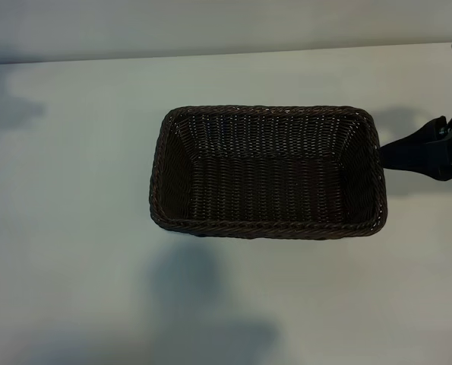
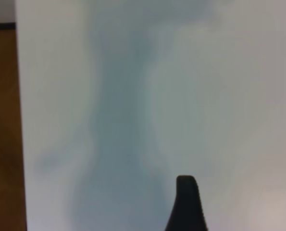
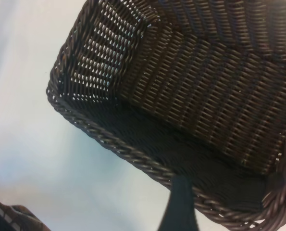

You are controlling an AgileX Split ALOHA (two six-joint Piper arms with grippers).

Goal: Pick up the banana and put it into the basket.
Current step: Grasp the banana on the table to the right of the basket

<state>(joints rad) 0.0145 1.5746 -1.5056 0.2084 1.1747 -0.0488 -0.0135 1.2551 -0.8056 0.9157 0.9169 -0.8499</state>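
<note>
Right end effector (image 1: 389, 154), released and empty, sits at the basket (image 1: 267, 228) rim's right end on your worktop (image 1: 74, 228), left end effector (image 2: 186, 202) also released over bare worktop, banana not visible anywhere, so you can't judge bearing or axis.

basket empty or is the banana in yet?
Empty. The basket shows only bare woven floor in the exterior and right wrist views; no banana appears in any view.

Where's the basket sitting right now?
In the exterior view the basket sits about mid-table, slightly right of centre and empty, with the right gripper just off its right end.
</note>
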